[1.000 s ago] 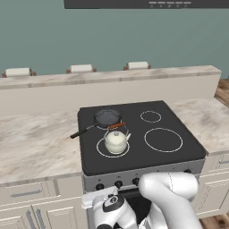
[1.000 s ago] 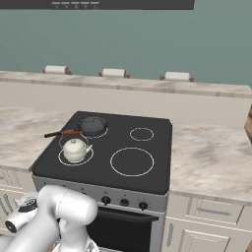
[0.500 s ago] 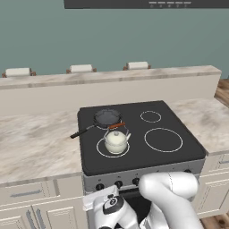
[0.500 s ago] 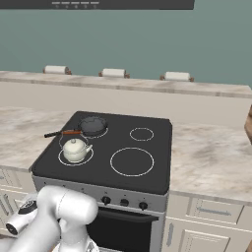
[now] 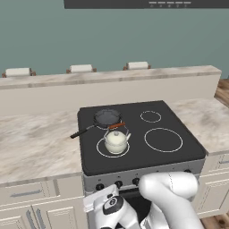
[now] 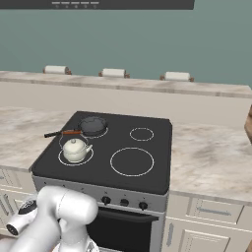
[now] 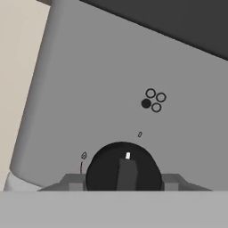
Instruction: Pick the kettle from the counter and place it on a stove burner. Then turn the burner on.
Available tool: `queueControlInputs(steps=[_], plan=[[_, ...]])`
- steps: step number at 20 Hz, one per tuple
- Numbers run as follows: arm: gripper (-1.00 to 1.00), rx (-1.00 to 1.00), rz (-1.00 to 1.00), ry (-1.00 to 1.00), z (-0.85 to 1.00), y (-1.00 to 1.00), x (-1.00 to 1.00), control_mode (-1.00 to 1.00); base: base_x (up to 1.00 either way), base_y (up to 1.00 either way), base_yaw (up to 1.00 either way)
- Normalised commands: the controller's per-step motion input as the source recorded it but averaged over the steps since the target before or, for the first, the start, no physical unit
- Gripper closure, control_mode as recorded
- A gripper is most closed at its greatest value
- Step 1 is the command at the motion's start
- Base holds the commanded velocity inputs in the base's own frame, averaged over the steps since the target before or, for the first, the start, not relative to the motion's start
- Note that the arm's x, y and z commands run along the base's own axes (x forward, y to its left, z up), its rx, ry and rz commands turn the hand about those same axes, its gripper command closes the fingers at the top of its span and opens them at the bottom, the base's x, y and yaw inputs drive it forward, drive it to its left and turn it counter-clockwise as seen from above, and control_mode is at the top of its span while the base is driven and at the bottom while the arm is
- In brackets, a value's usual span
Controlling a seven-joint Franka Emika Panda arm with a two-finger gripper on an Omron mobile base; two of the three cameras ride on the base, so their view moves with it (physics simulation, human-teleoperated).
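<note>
The cream-white kettle (image 5: 116,142) (image 6: 75,149) stands upright on the front-left stove burner (image 5: 100,150) (image 6: 61,157), a thin white ring on the black glass cooktop. My gripper (image 7: 123,180) is down at the stove's grey front panel. Its two fingers (image 7: 73,181) press against either side of a black round knob (image 7: 123,167). The knob's white mark points up. A small four-dot burner symbol (image 7: 152,100) sits above the knob. In the left base view the hand (image 5: 103,205) hangs just under the leftmost knobs. The beige marble counter (image 5: 36,143) flanks the stove.
A black long-handled frying pan (image 5: 107,117) (image 6: 93,124) sits on the rear-left ring, right behind the kettle. A large ring (image 5: 163,139) and a small ring (image 5: 150,116) lie on the cooktop's right half. Cream cabinet fronts (image 6: 211,211) run under the counter.
</note>
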Motion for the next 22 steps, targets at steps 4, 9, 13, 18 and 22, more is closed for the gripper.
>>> queueControlInputs(steps=[4,9,13,18,22], plan=[[1.0,-0.19,0.19,0.19,0.21,0.07,0.18,-1.0,0.0,0.0,0.0],[1.0,-0.18,0.21,0.24,0.27,0.06,0.2,-1.0,0.0,0.0,0.0],[1.0,-0.13,0.25,0.23,0.31,0.0,0.31,-1.0,0.0,0.0,0.0],[1.0,-0.17,0.29,0.15,0.2,0.0,0.3,-1.0,0.0,0.0,0.0],[1.0,-0.29,0.32,0.07,0.03,0.0,0.28,-1.0,0.0,0.0,0.0]])
